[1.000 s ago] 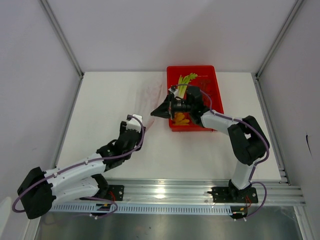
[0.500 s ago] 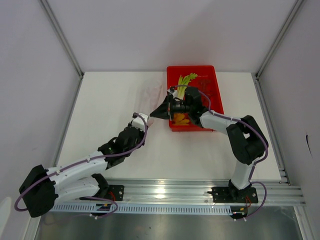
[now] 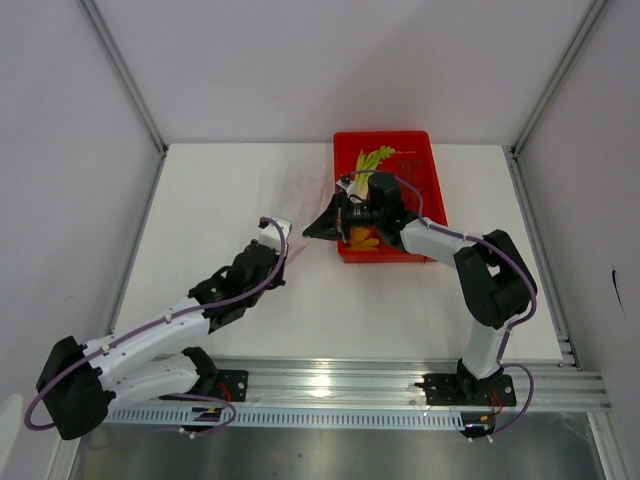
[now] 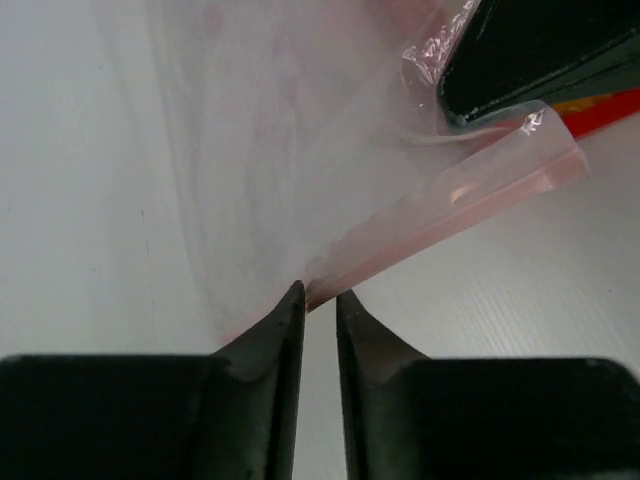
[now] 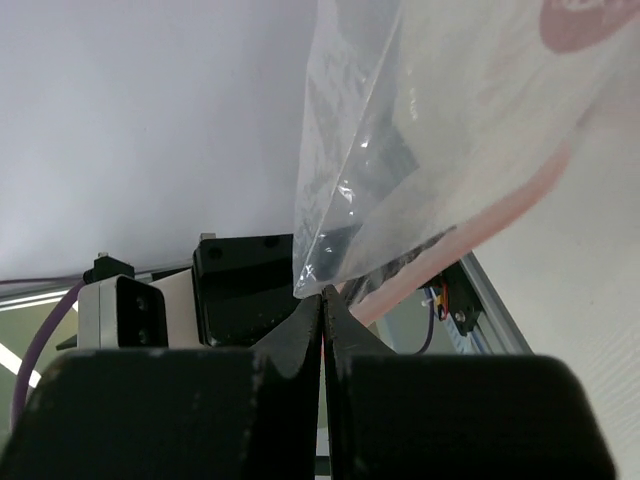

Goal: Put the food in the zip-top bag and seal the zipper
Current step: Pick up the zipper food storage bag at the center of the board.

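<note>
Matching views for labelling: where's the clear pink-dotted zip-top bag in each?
Top external: clear pink-dotted zip-top bag centre, left of red rectangular tray.
Left wrist: bag fills upper centre.
Right wrist: bag hangs upper right.
Shared landmark: black right gripper pinching its corner.

A red rectangular tray (image 3: 384, 136) sits toward the far right of the white table (image 3: 220, 190). An aluminium rail (image 3: 340, 380) runs along the table's near edge. Pale grey walls enclose it.

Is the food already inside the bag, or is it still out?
Out: the stalk and yellow pieces lie in the red tray; the bag looks empty.
</note>
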Controlling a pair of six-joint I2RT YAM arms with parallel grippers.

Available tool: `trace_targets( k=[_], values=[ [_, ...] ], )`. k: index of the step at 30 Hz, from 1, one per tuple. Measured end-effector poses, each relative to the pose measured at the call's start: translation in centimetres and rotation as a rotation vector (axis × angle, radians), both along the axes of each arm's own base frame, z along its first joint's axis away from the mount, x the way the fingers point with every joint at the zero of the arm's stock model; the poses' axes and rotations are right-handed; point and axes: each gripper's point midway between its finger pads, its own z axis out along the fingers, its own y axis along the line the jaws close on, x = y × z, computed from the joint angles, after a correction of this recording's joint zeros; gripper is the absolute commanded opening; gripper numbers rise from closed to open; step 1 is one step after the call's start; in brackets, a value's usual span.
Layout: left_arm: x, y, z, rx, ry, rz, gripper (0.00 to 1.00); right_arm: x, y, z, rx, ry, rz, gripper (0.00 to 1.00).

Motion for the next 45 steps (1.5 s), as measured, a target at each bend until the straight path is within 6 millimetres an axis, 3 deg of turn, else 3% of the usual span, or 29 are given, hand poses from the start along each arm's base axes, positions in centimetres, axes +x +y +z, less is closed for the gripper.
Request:
trace_targets(
  k=[1,5,17,32,40,43,44,45],
  values=[
    [-0.1,0.0,0.0,-0.006,0.001,-0.002,0.49,0.0,0.0,-0.1,-0.003,0.002,0.000,0.00],
    [-0.3,-0.1,0.1,-0.041,0.006,0.004,0.53,0.0,-0.1,-0.2,-0.008,0.003,0.000,0.00],
    [-0.4,1.0,-2.8,0.007,0.039,0.058,0.53,0.1,0.1,0.6,0.019,0.017,-0.006,0.00],
    [0.4,2.0,-2.1,0.000,-0.015,0.130,0.49,-0.2,0.3,0.8,0.038,0.034,-0.005,0.00],
    [1.2,1.7,-2.9,0.047,0.009,0.130,0.36,-0.3,0.5,1.4,0.056,0.041,-0.005,0.00],
    [1.8,2.1,-2.7,0.045,-0.001,0.144,0.14,-0.3,0.5,1.5,0.061,0.042,-0.005,0.00],
    [2.0,2.1,-2.6,0.046,-0.002,0.147,0.00,-0.3,0.5,1.5,0.062,0.042,-0.005,0.00],
    [2.2,2.1,-2.6,0.052,-0.002,0.147,0.01,-0.3,0.5,1.6,0.062,0.042,-0.005,0.00]
  ],
)
